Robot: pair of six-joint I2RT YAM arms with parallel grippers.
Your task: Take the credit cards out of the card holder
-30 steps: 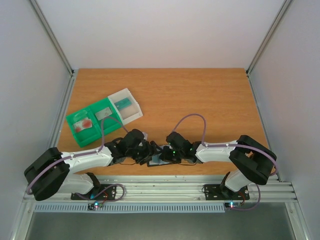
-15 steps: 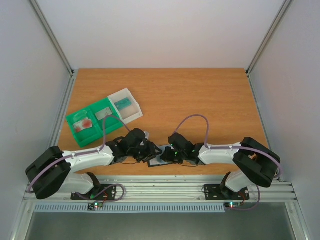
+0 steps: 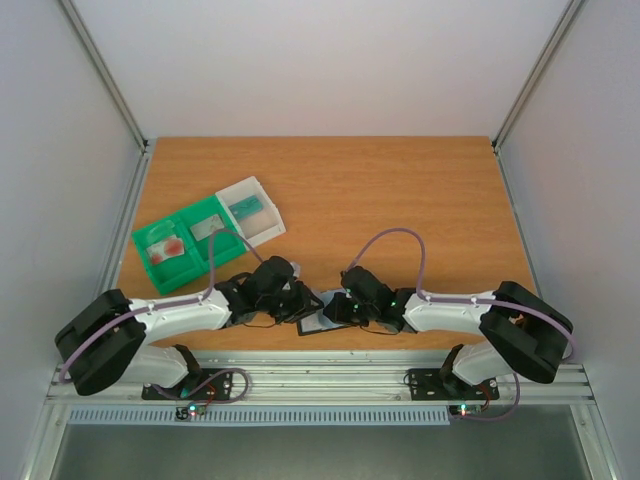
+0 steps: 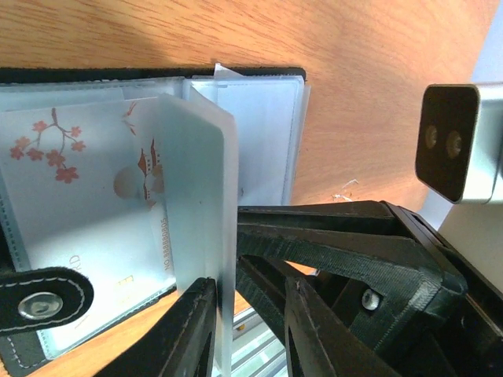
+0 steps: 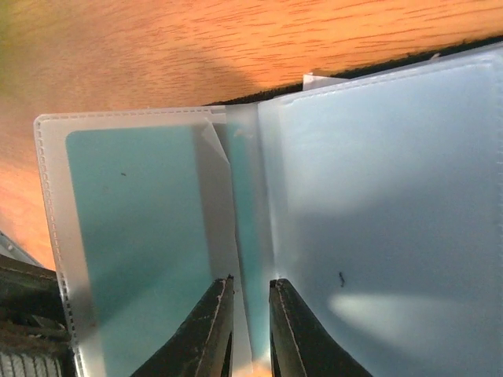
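Note:
The black card holder (image 3: 318,323) lies open near the table's front edge, between both grippers. In the left wrist view its greyish-blue sleeves (image 4: 94,196) show a pale card with red blossoms (image 4: 55,149), and its snap tab (image 4: 39,302) is at the lower left. My left gripper (image 4: 247,334) is open around one upright sleeve leaf (image 4: 206,204), which rests against the left finger. My right gripper (image 5: 250,322) is nearly shut on the edge of a sleeve leaf (image 5: 247,236). A teal card (image 5: 134,236) sits in the sleeve beside it.
The green-and-white sorting tray (image 3: 150,232) stands at the back left with a teal card (image 3: 252,207), a grey card (image 3: 210,226) and a red-pink card (image 3: 170,248) in it. The right arm's wrist (image 4: 369,251) fills the left wrist view's lower right. The metal rail (image 3: 330,375) runs just below the holder.
The right arm's elbow has swung out to the right while its gripper stayed at the holder. The left gripper has edged slightly right. The holder has not moved.

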